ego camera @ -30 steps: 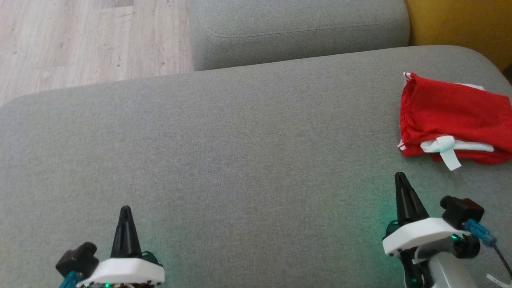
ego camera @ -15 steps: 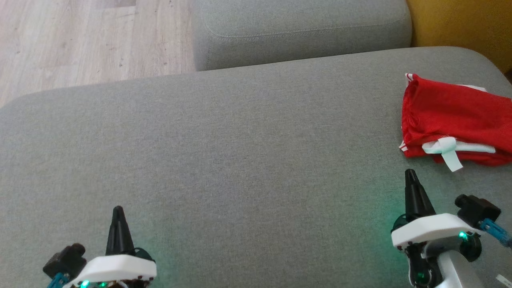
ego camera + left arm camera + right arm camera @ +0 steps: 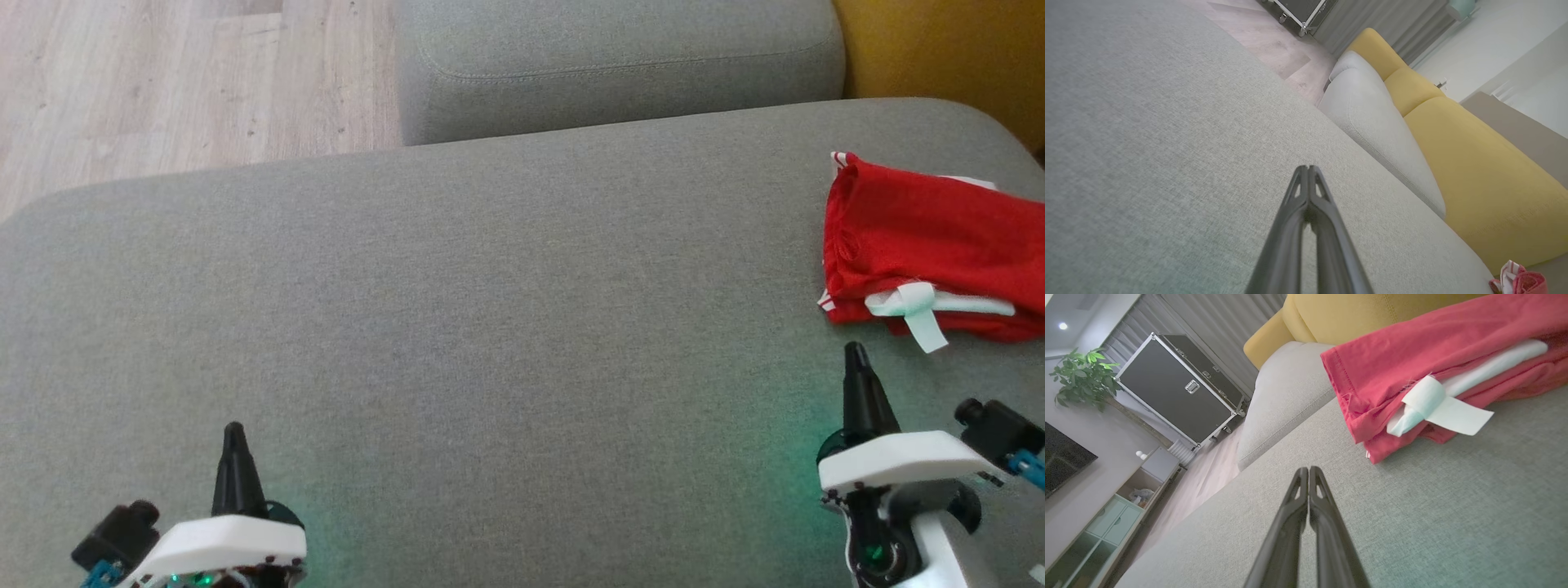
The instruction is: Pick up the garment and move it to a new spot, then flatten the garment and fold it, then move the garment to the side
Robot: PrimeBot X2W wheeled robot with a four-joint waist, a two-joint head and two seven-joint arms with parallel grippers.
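Note:
The garment is red with white trim and lies folded at the far right of the grey sofa cushion. A white label strip sticks out from its near edge. In the right wrist view the garment lies just beyond and to the right of the fingertips. My right gripper is shut and empty, a little short of the garment's near left corner. My left gripper is shut and empty at the lower left, far from the garment. The left wrist view catches a corner of the garment at its bottom right.
A second grey cushion lies beyond the near one, with a yellow sofa part at the top right. Wooden floor shows at the top left. A black flight case, a plant and shelving stand further off.
My right gripper has moved rightward and slightly forward, closer to the garment's near corner. My left gripper has drifted a little leftward. The garment has not been touched.

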